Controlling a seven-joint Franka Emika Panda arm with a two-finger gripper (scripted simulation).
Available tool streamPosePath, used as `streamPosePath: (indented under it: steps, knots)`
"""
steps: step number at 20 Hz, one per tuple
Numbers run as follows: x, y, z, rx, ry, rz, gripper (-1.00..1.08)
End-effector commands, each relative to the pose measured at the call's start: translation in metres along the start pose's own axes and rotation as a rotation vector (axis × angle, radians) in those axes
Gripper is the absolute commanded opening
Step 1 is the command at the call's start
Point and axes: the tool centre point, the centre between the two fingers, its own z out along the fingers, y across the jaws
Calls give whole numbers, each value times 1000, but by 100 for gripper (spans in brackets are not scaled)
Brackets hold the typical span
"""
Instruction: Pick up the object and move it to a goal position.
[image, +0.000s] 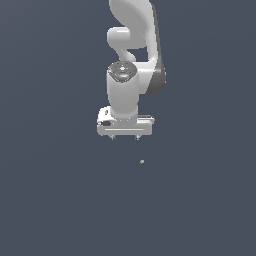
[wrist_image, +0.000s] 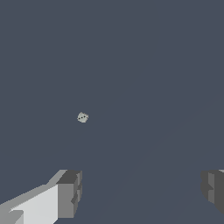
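Note:
The object (image: 142, 161) is a tiny pale grey-beige speck on the dark grey floor, below and a little toward the exterior view's right of my gripper. In the wrist view the object (wrist_image: 82, 117) shows as a small pale lump with dark dots, well apart from the fingers. My white gripper (image: 125, 137) hangs above the floor with its jaws wide apart and nothing between them. Its two grey fingertips (wrist_image: 70, 194) show at the edge of the wrist view.
The white arm (image: 132, 45) rises behind the gripper toward the top of the exterior view. The floor (image: 55, 200) is a plain dark grey-blue surface all around.

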Motion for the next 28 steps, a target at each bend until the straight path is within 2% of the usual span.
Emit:
streamPosePath:
  steps: [1, 10, 19, 28]
  knots:
    - [0, 0, 0, 0, 0, 0, 100]
    - [8, -19, -3, 5, 14, -66, 100]
    - [9, -20, -1, 3, 14, -87, 100]
    - [14, -27, 13, -5, 9, -223, 100]
